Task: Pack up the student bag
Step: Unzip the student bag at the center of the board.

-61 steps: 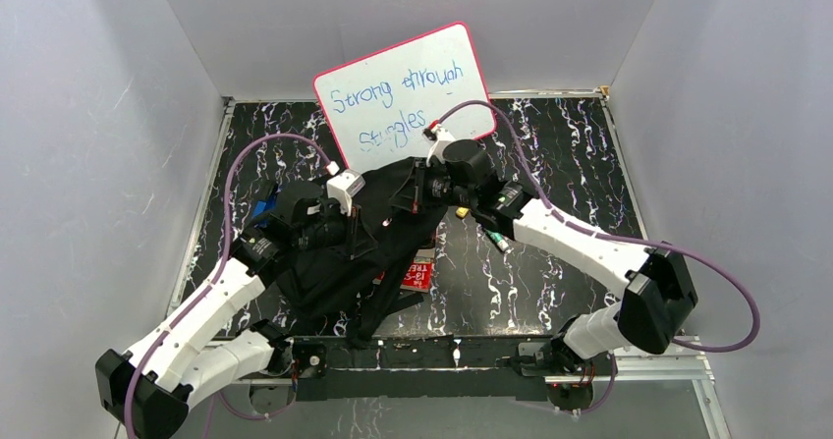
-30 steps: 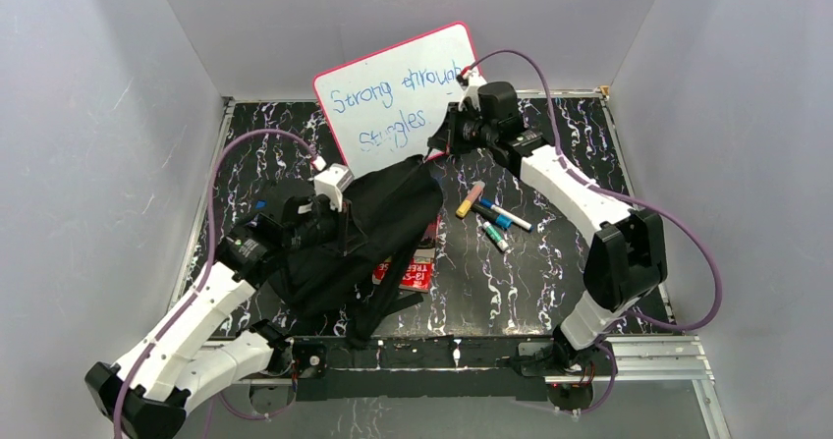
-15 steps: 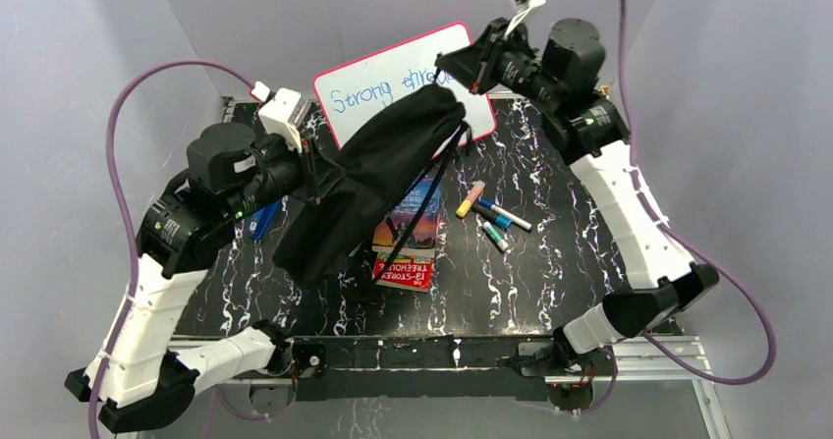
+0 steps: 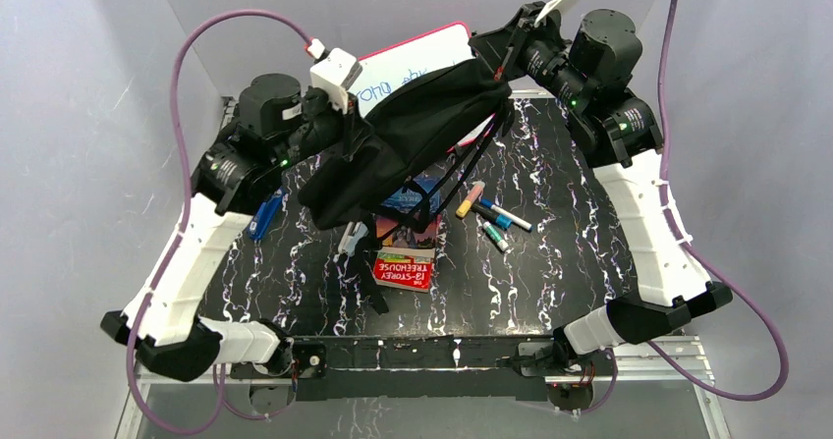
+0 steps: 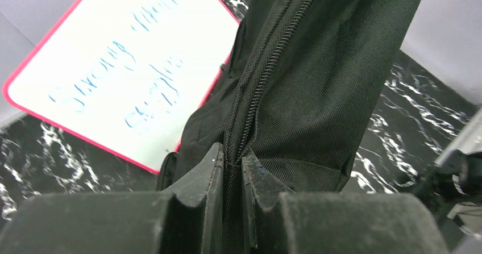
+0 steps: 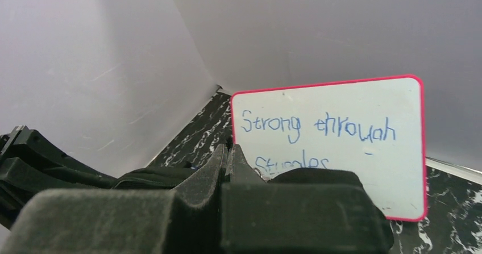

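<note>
The student bag point(image 4: 417, 130), black fabric with a zipper, hangs stretched between both grippers high above the table, and its straps point(image 4: 439, 189) dangle. My left gripper point(image 4: 361, 146) is shut on its lower left end. In the left wrist view the left gripper point(image 5: 232, 162) pinches the fabric at the zipper seam of the bag point(image 5: 324, 78). My right gripper point(image 4: 498, 59) is shut on the bag's upper right end. In the right wrist view the right gripper point(image 6: 227, 152) has its jaws shut on the bag's fabric.
A whiteboard point(image 4: 408, 61) with blue writing leans on the back wall behind the bag. Below the bag lie a red-edged book point(image 4: 405, 267) and another book point(image 4: 413, 201). Several markers point(image 4: 491, 218) lie to the right. A blue object point(image 4: 263, 213) lies left, a pale small item point(image 4: 349, 238) beside the books.
Both arms have risen further and carried the bag up off the table. The bag now hangs more level between them, and more of the books below shows.
</note>
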